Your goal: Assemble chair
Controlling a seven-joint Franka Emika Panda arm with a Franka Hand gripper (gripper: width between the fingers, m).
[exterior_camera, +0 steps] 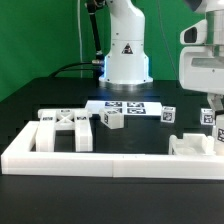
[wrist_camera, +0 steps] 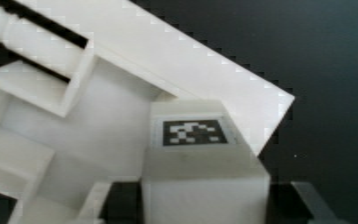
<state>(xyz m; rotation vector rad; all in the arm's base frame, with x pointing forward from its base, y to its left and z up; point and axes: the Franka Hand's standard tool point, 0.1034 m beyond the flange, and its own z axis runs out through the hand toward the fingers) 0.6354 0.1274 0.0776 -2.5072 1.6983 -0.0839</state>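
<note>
- Green backdrop is hanging behind a black table (exterior_camera: 30,100) in the exterior view, with the arm's white base (exterior_camera: 127,50) standing at the back centre.
- Just in front of that base, the marker board (exterior_camera: 125,106) is lying flat.
- An X-braced frame (exterior_camera: 65,128) is sitting toward the exterior view's left, with a small tagged block (exterior_camera: 112,120) lying just beside it and another tagged piece (exterior_camera: 168,115) resting further to the right.
- A long, low white border wall (exterior_camera: 100,160) is running across the front, and a blocky white part (exterior_camera: 190,145) is sitting behind it at the exterior view's right.
- At the exterior view's right edge, the jaws are pointing down onto a tagged leg (exterior_camera: 211,118).
- In the wrist view, the jaws are gripping that tagged leg (wrist_camera: 197,150) narrowly, a dark finger (wrist_camera: 91,203) pressing at each side and its square tag facing the camera.
- Behind the leg, a white panelled chair part (wrist_camera: 87,100) is lying over the black table (wrist_camera: 336,40); I cannot tell whether the two are touching.
</note>
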